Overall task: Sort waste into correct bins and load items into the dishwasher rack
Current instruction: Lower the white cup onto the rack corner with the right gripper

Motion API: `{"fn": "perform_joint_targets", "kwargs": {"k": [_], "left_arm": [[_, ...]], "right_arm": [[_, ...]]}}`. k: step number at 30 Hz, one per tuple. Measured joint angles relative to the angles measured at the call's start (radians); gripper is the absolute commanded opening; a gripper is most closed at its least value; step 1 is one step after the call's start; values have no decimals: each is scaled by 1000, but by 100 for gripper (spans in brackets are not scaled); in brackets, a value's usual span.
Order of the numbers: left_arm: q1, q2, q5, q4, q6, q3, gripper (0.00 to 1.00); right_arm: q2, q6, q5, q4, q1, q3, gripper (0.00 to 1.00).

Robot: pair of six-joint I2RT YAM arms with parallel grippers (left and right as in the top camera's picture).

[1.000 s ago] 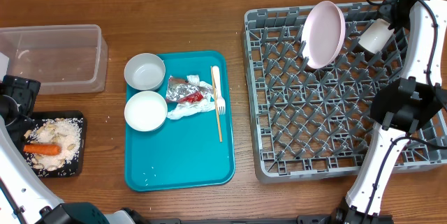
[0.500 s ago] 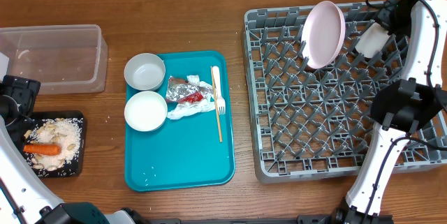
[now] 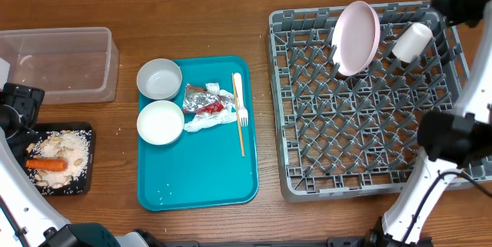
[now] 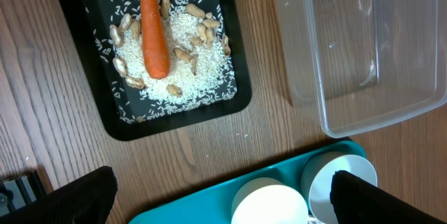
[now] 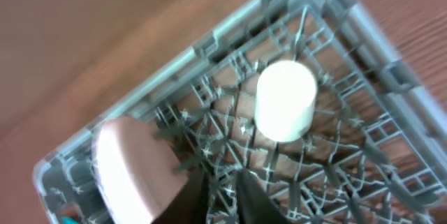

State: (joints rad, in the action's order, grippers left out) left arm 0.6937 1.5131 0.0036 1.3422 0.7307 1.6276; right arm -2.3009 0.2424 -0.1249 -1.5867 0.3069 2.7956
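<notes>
Right jaws newly opening; peanuts (image 4: 185,54) wrist-only

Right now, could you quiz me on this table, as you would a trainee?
1. True or false: the cup lies in the rack.
2. How many bowls sit on the teal tray?
3. The carrot is in: A tub, B black tray, C teal tray?
Key: 1 true; 2 two; 3 B.
</notes>
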Motion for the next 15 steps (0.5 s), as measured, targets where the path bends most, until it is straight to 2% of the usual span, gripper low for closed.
{"fn": "perform_joint_targets", "kwargs": {"k": [4, 9, 15], "left_arm": [[0, 0, 0, 0, 0, 0, 100], [0, 0, 0, 0, 0, 0, 100], [0, 0, 0, 0, 0, 0, 100]], "right_arm": [[19, 12, 71, 62, 1, -16, 19], [7, 19, 110, 171, 5, -174, 14], [-21, 19, 126, 295, 6, -367, 13]]}}
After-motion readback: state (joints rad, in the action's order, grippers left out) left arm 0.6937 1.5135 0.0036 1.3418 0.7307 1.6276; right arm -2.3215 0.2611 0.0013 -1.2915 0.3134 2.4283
